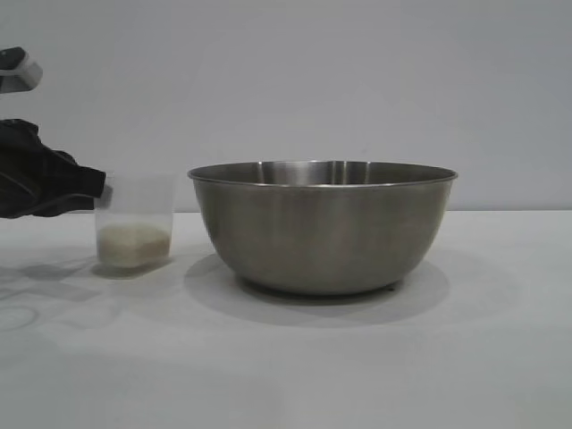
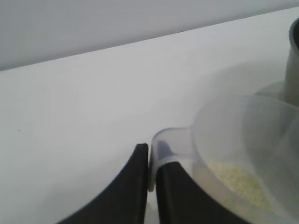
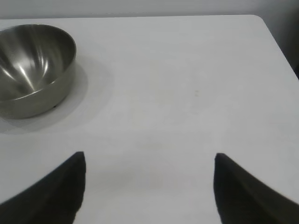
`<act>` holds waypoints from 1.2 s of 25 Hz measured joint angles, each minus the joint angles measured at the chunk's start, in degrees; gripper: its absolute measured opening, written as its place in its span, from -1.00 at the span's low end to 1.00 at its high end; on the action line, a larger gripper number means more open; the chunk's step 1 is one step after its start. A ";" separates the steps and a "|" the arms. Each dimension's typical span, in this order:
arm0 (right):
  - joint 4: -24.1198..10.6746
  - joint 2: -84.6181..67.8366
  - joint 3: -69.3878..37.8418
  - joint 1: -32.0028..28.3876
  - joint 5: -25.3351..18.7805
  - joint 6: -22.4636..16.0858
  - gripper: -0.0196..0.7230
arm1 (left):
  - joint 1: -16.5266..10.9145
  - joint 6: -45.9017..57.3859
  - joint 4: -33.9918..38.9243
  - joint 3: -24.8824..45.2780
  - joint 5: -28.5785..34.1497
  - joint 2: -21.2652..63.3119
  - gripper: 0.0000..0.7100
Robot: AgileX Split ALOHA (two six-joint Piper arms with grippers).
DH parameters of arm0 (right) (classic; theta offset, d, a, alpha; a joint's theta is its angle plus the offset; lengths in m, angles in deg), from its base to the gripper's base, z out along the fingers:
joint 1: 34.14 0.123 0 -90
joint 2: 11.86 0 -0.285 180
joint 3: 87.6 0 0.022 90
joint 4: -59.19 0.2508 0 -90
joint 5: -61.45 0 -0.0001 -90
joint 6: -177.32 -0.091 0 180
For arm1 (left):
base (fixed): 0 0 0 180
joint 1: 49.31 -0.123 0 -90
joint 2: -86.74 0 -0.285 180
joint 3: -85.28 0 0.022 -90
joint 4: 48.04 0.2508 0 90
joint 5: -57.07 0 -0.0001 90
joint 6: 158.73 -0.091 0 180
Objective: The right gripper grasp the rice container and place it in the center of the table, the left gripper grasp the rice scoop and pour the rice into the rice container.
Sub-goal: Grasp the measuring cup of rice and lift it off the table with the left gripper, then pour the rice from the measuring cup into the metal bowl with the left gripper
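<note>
While the rice container point(image 1: 323, 228) sits near the middle of the table point(image 1: 357, 357), my job with it looks done, so the next part belongs to the rice scoop point(image 1: 134, 228). My scoop stands upright on the table, just beside the big bowl, on my left arm's side. It has a low layer of rice point(image 1: 134, 243) at the bottom. My left gripper point(image 2: 149, 170) is pinched shut on the scoop's loop handle, and the handle sticks out away from the bowl, toward my left arm. That is the thing that matters most: the bowl lies straight across from my left gripper, on the far side of the scoop, and its rim stands higher than the scoop's rim. So I think I must lift the scoop up over that rim and then tip it toward the bowl. If I tip too soon, the grains could land on the table. I cannot see any rice inside the bowl yet. My right gripper point(image 3: 149, 186) waits well away from the bowl, over bare table, with its two fingers spread wide and holding nothing. My left arm is much nearer to both things.
</note>
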 joint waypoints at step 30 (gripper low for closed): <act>0.00 0.00 0.00 0.00 0.00 0.00 0.47 | 6.05 -15.73 38.89 -28.70 1.25 4.70 -1.00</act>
